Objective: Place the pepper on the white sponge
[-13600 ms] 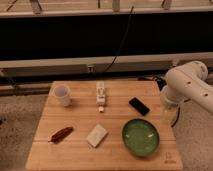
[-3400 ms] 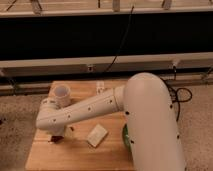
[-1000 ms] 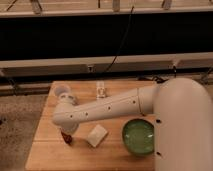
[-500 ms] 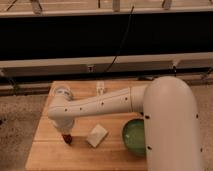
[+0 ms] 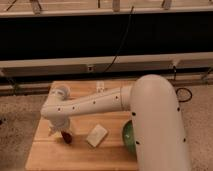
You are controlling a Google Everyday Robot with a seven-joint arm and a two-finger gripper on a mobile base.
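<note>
Lower left of the frame, your gripper (image 5: 59, 131) sits low over the wooden table (image 5: 45, 157), tucked beneath the arm (image 5: 95, 102) and its thick white sweep. Right at its tip you get a dark red bit of the pepper (image 5: 67, 136), touching the gripper or just under it. Most of its length is hidden, and the gripper is open over it, not closed on it.

Moving right, the white sponge (image 5: 97, 135) lies flat and slightly turned, near the pepper but apart from it, with nothing on top. Further right, a sliver of the green bowl (image 5: 127, 138) peeks past the arm.

On handling, my read is that the pepper is light, slim and smooth-skinned, so it may swivel or roll. Take it across the middle of its body, not at the stem end. The sponge looks soft and small, so lay the pepper gently along its long side.
</note>
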